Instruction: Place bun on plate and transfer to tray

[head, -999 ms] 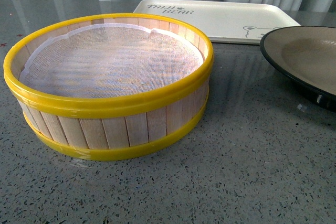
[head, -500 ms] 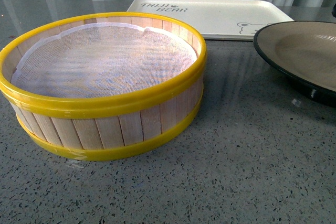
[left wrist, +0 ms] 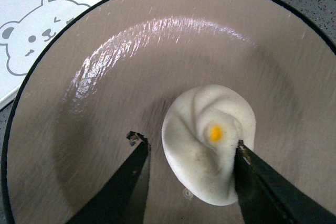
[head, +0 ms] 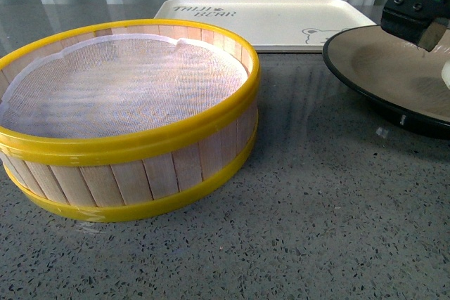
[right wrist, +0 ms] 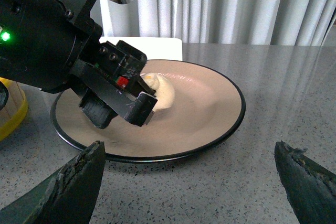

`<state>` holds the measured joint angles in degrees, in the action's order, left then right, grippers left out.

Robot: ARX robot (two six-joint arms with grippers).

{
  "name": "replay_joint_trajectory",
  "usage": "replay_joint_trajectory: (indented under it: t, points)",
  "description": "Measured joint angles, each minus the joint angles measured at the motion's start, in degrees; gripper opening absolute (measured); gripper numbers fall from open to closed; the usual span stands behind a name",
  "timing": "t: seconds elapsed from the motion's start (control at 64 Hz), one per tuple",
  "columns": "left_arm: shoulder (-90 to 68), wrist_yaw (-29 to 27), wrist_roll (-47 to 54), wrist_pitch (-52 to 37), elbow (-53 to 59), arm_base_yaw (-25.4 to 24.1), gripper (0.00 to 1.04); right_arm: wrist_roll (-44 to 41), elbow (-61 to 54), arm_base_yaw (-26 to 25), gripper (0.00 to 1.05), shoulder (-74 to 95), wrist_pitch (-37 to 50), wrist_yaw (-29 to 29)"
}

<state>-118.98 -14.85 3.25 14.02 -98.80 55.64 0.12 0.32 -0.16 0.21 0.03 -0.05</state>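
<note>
The white pleated bun (left wrist: 207,140) lies on the plate's (left wrist: 131,51) beige inside, with a yellow spot on its top. My left gripper (left wrist: 188,141) is open around it; one finger is close against its side and the other stands apart. From the right wrist view, the left gripper (right wrist: 118,114) hangs low over the plate (right wrist: 199,108) with the bun (right wrist: 160,90) just behind it. My right gripper (right wrist: 189,148) is open over the bare table in front of the plate. The cream tray (head: 267,22) lies behind the plate (head: 365,93).
A wooden steamer basket (head: 126,117) with yellow rims and a white cloth liner stands at the left; nothing lies on the liner. The grey speckled table (head: 316,209) stretches in front of it. Pale curtains hang behind the table.
The front view has swung right, so the basket sits further left. My left gripper has come into view over the plate, and a bit of the bun shows at the right edge.
</note>
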Motion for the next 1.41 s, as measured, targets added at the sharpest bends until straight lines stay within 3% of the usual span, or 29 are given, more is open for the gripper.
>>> replay_joint_trajectory:
  t: [0.265, 1.124, 1.405]
  points:
    - [0.1, 0.0, -1.5, 0.5, -0.6, -1.2, 1.0, 0.0, 0.0, 0.0, 0.96, 0.0, 0.0, 0.0]
    - [6.7, 2.0, -7.3, 0.1, -0.5, -3.6, 0.98, 0.0, 0.0, 0.0, 0.96, 0.0, 0.0, 0.0]
    - [18.9, -4.0, -6.5, -5.2, 10.3, -7.7, 0.98, 0.0, 0.0, 0.0, 0.96, 0.0, 0.0, 0.0]
